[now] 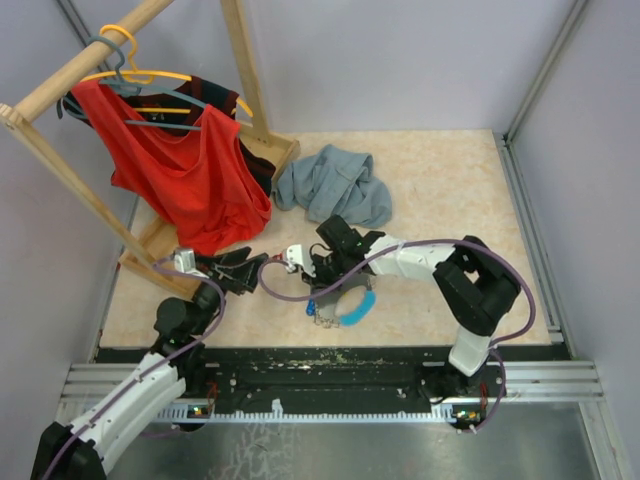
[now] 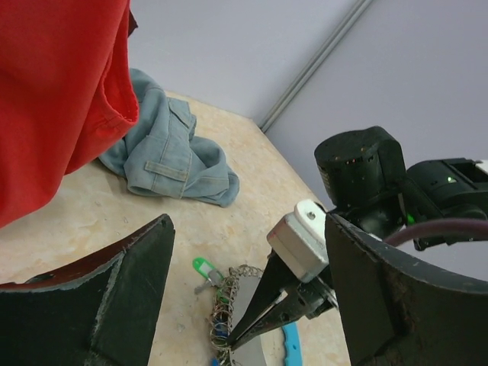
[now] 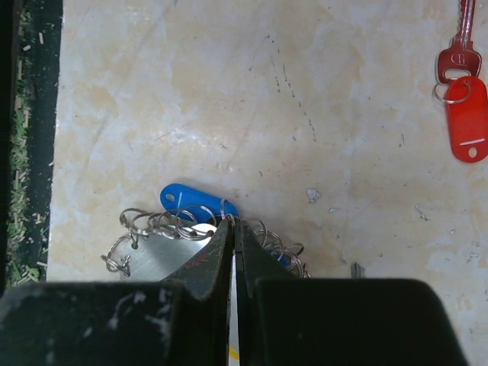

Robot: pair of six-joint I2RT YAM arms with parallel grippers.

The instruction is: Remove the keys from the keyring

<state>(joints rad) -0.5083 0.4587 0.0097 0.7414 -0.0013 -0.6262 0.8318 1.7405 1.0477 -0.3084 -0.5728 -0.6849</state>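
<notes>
1 pale stone-patterned table (image 1: pixel 450 200) fills the top view, its upper-left corner hidden behind a wooden rack (image 1: pixel 50 150) that the frame cuts off. 1 red garment (image 1: pixel 185 175) hangs from that rack and covers its lower parts. 1 grey-blue cloth (image 1: pixel 335 185) lies crumpled at upper centre.

The left gripper (image 1: pixel 250 266), left of centre, stands spread wide with nothing between its fingers (image 2: pixel 114 297). The right gripper (image 3: pixel 233 225), at centre, has its jaws pressed together, tips down at the chain (image 3: pixel 152 225). Whether a link is pinched there cannot be made out.

The keyring (image 1: pixel 358 308) lies just below centre of the top view, largely masked by the right gripper. Only its light-blue arc, a grey patch, a blue tag and some chain links show.

In the right wrist view, 1 blue key (image 3: pixel 187 200) lies against the chain just left of the tips, its blade hidden. 1 red key (image 3: pixel 463 107) with its tag lies well apart at upper right, cut by the frame's top edge. In the left wrist view, 1 green key (image 2: pixel 202 267) sits at lower centre beside the chain, its blade hard to make out.
</notes>
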